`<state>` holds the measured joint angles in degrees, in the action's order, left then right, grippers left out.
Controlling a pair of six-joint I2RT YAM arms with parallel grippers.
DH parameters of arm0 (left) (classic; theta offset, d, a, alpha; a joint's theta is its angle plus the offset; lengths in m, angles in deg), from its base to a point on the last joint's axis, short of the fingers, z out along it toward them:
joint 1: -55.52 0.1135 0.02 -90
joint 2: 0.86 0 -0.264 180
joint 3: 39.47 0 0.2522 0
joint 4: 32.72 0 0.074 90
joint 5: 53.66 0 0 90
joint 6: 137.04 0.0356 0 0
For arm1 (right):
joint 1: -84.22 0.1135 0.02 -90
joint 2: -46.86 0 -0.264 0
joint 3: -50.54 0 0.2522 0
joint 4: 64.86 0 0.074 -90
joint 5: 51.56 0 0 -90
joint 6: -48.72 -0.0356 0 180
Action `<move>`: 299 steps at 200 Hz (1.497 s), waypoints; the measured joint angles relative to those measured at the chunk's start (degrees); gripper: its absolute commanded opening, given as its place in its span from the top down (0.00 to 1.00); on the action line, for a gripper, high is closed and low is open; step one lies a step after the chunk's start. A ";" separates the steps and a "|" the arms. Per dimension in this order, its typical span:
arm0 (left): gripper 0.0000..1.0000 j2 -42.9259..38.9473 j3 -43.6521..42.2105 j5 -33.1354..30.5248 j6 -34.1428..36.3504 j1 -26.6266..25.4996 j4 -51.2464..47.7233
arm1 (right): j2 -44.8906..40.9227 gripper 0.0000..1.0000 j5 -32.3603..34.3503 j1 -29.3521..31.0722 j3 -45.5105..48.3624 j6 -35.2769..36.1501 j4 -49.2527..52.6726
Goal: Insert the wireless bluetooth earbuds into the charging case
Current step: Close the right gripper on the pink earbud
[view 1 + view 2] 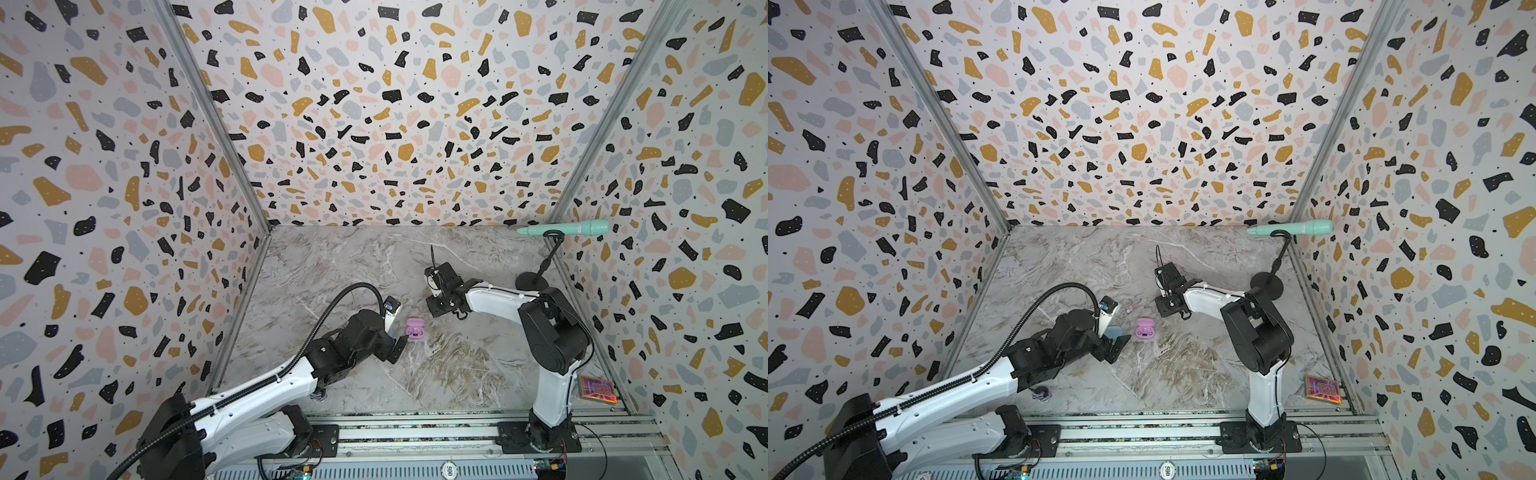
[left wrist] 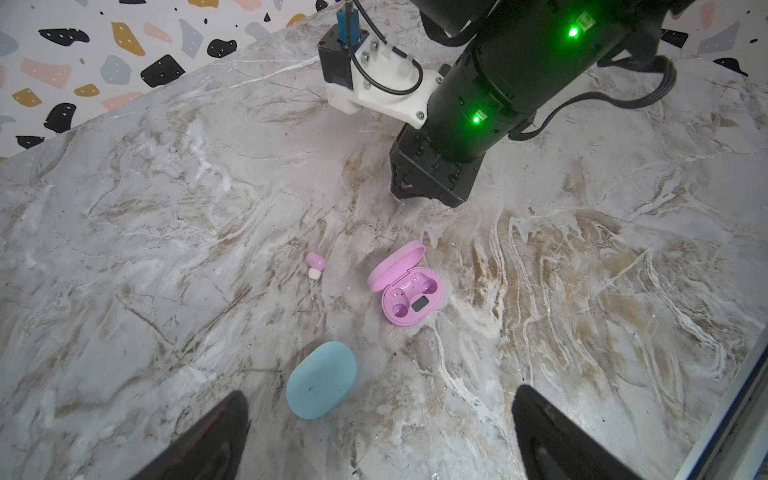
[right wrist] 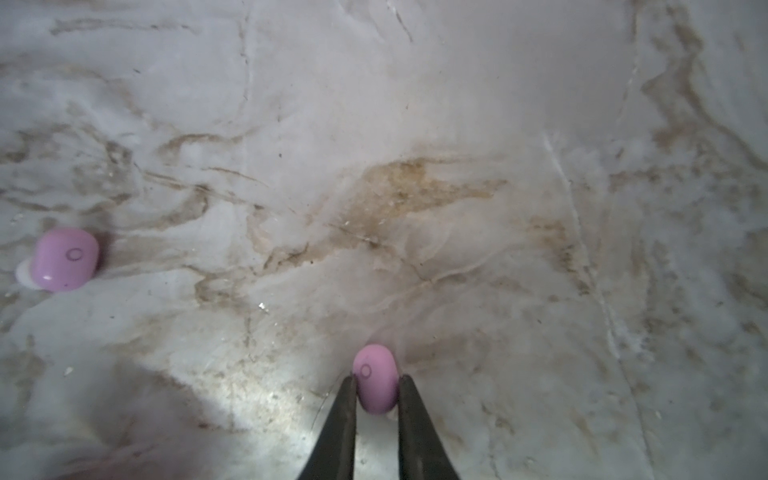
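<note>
R gripper jaws pinched on tiny glossy pink plastic earbud. L gripper jaws wide apart, empty, near closed pale-blue oval plastic case.

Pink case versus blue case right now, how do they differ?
The pink case is open, lid hinged back, both sockets empty; the blue case is shut. The blue case lies closer to the open left pincer than the pink case. Both are oval and rest on the marble table.
</note>
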<state>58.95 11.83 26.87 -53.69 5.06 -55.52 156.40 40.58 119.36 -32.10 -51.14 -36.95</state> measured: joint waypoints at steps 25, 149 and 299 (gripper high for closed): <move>0.00 0.00 0.00 0.02 0.00 0.00 0.00 | -0.04 0.83 -0.07 0.00 0.00 0.00 0.00; 0.00 0.00 0.00 0.07 0.00 0.00 0.00 | -0.22 0.77 -1.25 -0.02 -0.31 -0.02 1.07; 0.00 0.00 0.00 0.24 0.00 0.00 0.00 | -0.22 0.73 1.95 1.27 -2.51 0.15 3.23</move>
<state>58.95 11.83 27.11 -53.69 5.06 -55.52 156.18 42.52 120.62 -34.62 -50.99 -33.71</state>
